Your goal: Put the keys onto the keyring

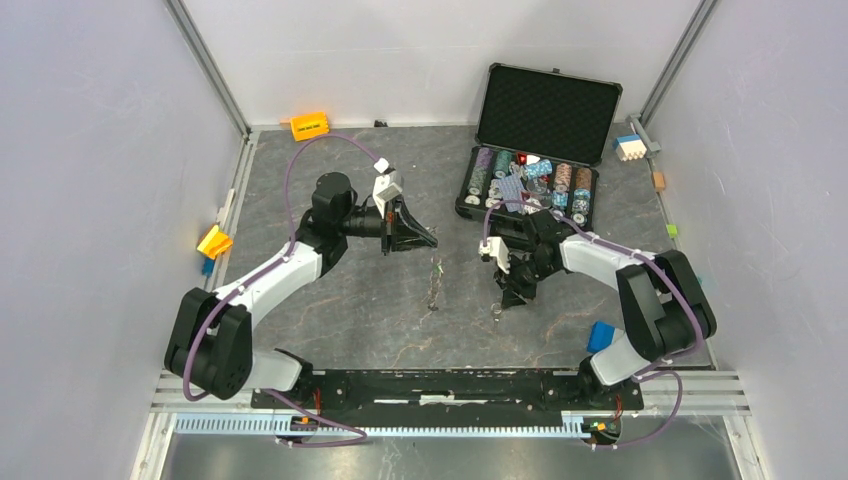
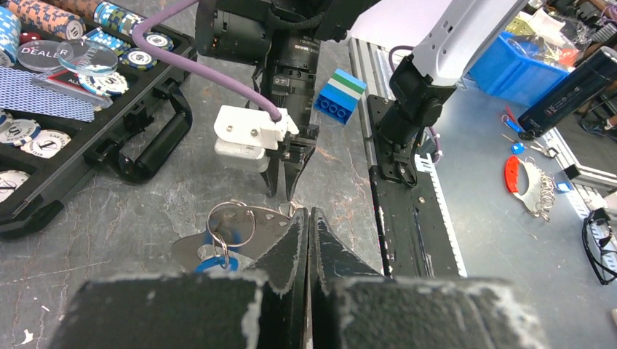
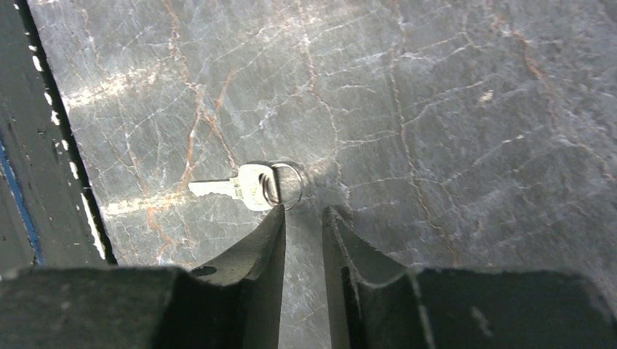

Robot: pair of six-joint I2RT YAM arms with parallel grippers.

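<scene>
The keyring (image 1: 435, 285), a thin silver chain with a small green tag, hangs from my left gripper above the grey table between the arms. A small silver key (image 3: 240, 187) on a little split ring lies flat, also seen in the top view (image 1: 495, 312). My right gripper (image 3: 304, 211) is open by a narrow gap, its tips down just short of that ring, its left fingertip at the ring's edge. My left gripper (image 2: 307, 214) is shut and raised (image 1: 428, 240). A silver ring with flat metal pieces and a blue tag (image 2: 225, 233) shows beside its left finger; I cannot tell if it is gripped.
An open black case of poker chips (image 1: 540, 150) stands at the back right. An orange block (image 1: 310, 125), a yellow block (image 1: 214, 241), a blue block (image 1: 600, 335) and a white-blue block (image 1: 629, 147) lie round the edges. A black rail (image 1: 450, 385) runs along the near edge.
</scene>
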